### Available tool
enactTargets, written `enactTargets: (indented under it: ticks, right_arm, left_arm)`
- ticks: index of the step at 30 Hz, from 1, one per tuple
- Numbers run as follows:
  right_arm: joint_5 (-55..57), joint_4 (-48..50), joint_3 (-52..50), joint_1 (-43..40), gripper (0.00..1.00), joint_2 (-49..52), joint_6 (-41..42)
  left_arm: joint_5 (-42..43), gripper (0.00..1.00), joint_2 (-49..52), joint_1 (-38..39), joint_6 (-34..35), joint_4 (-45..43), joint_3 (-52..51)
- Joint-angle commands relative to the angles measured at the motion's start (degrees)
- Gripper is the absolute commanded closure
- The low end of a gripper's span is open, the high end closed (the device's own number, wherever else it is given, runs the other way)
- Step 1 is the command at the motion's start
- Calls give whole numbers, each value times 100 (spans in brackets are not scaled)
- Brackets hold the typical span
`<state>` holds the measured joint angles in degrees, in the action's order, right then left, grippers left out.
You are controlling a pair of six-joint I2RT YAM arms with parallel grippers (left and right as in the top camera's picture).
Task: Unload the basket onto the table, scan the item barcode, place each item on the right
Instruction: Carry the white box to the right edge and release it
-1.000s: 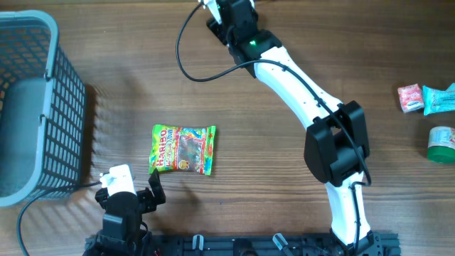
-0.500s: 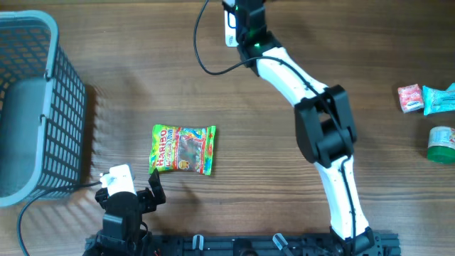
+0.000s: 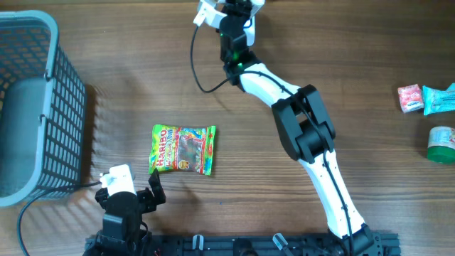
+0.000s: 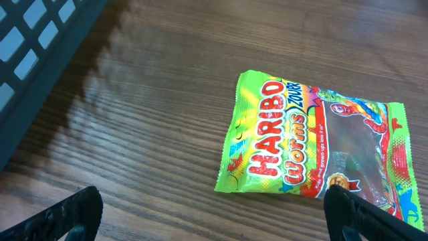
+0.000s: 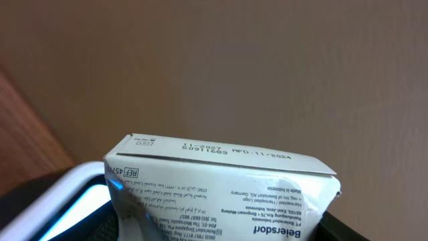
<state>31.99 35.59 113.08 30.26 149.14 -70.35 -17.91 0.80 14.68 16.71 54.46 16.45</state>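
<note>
My right gripper point(image 3: 229, 10) is stretched to the table's far edge and is shut on a white cardboard box point(image 5: 221, 187). The box fills the lower half of the right wrist view. Small print and "Beiersdorf" on it read upside down, with a date code along its top edge; no barcode shows on this face. In the overhead view a white shape point(image 3: 207, 13) sticks out left of that gripper. My left gripper point(image 4: 214, 217) is open low at the near edge. Just ahead of it a green Haribo Worms bag point(image 4: 314, 150) lies flat, untouched, left of the table's middle point(image 3: 183, 149).
A grey mesh basket point(image 3: 32, 107) stands at the left edge, and its wall point(image 4: 33, 40) crosses the left wrist view's corner. A pink packet point(image 3: 410, 97), a teal packet point(image 3: 439, 98) and a green tub point(image 3: 442, 144) lie far right. A black cable point(image 3: 193, 64) loops beside the right arm.
The right arm has folded in and swung its wrist left along the far edge, turning the box with it. The left arm and the Haribo bag have stayed still.
</note>
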Motion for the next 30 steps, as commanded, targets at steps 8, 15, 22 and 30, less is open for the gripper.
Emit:
enactTargets:
  ticks: [8, 15, 22, 30]
  right_arm:
    - [273, -271, 87, 20, 49, 232, -1762]
    - [319, 24, 87, 216, 49, 560, -1775]
    - [358, 634, 87, 354, 50, 146, -1963]
    - [813, -1709, 87, 376, 50, -2031, -1182]
  left_arm:
    - [9, 0, -42, 37, 26, 7, 15]
    - [9, 0, -42, 37, 26, 7, 15]
    - [9, 0, -42, 37, 26, 7, 15]
    - [9, 0, -42, 37, 26, 7, 15]
